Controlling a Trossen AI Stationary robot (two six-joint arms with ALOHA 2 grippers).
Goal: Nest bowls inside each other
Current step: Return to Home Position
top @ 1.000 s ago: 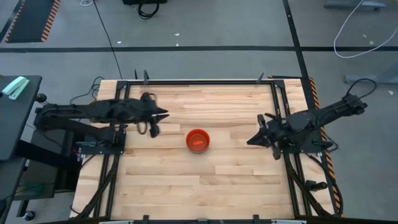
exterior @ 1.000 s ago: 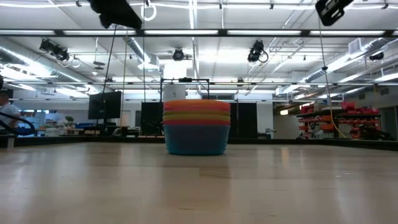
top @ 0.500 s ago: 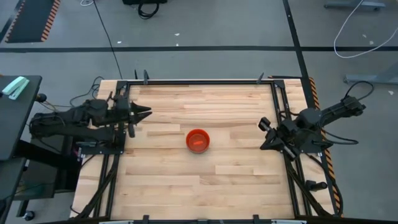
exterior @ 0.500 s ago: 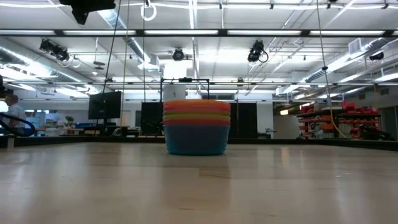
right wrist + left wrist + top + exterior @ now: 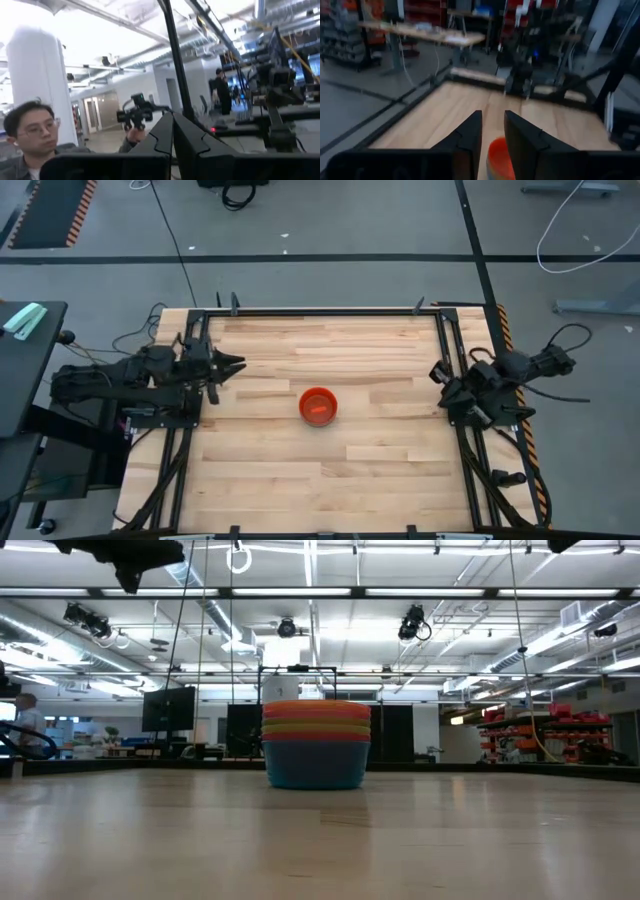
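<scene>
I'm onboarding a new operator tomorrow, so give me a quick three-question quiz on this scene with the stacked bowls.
1. In the stack, which colour is the lowest bowl? A blue, B green, C purple.
2. True or false: the left hand is apart from the stack, near the left edge of the table.
3. Fill in: the right hand is ___ (open or shut).
Key: 1 A; 2 true; 3 shut.
</scene>
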